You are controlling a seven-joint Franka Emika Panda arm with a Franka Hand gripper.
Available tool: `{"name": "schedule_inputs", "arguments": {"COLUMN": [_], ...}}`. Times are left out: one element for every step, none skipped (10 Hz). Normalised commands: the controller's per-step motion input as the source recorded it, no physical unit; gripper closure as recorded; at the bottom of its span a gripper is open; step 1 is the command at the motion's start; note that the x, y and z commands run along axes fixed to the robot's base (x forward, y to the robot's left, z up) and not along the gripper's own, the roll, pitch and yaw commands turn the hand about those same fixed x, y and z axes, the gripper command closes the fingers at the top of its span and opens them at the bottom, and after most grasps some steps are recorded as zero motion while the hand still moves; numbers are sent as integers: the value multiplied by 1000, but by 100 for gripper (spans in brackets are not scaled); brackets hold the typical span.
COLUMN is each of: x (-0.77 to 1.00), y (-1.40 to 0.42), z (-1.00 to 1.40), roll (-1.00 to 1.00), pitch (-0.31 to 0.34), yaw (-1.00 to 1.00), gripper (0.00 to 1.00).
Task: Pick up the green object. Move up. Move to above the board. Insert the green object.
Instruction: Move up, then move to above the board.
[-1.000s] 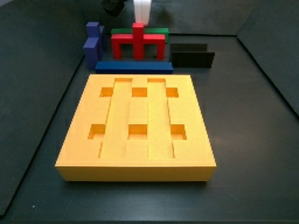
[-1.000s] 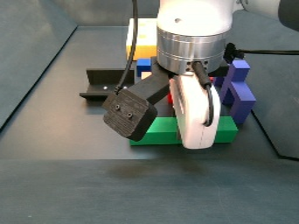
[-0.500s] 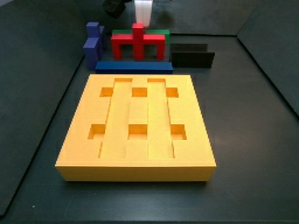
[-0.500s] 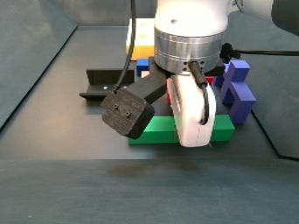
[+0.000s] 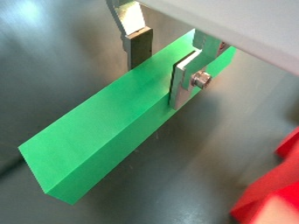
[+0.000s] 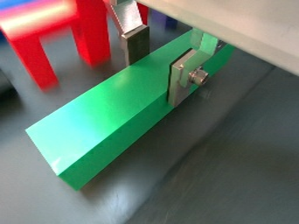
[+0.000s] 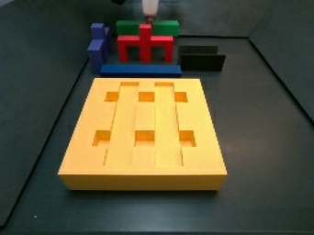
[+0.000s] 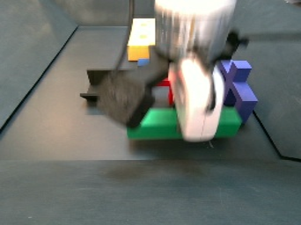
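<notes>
The green object (image 5: 105, 122) is a long green bar, seen in both wrist views (image 6: 111, 122). My gripper (image 5: 162, 59) straddles it near its middle, a silver finger pressed on each long side, shut on it; it shows likewise in a wrist view (image 6: 158, 57). In a side view the bar (image 7: 166, 27) shows behind the red block, under the gripper (image 7: 149, 7). In a side view the gripper (image 8: 188, 110) is motion-blurred over the bar (image 8: 159, 127). The yellow-orange board (image 7: 145, 117) with six square holes lies in front; its end shows in a side view (image 8: 141, 35).
A red pronged block (image 7: 146, 46) stands next to the green bar, also in both wrist views (image 5: 274, 184) (image 6: 52, 39). A flat blue bar (image 7: 139, 68) lies before it. A blue-purple block (image 7: 97, 44) (image 8: 238, 83) and the dark fixture (image 7: 203, 60) (image 8: 100, 88) flank them.
The gripper has come up, still closed on the green bar. The bar now shows higher behind the red block, and the gripper is blurred by motion.
</notes>
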Motion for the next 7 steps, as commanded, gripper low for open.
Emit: {"name": "schedule_inputs", "arguments": {"x": [-34,0,-14,-23,6,14,10], "y": [-20,0,-2,-5,2,9,8], "z": [260,1400,1400,1400,1400,1400,1400], "roll": [39,0,-9,18,17,5,6], "pitch": [-1,0,33,43,39,67,89], "yaw": [-10,0,2,4,2,2,2], "gripper": [100,100,100,100,100,100,100]}}
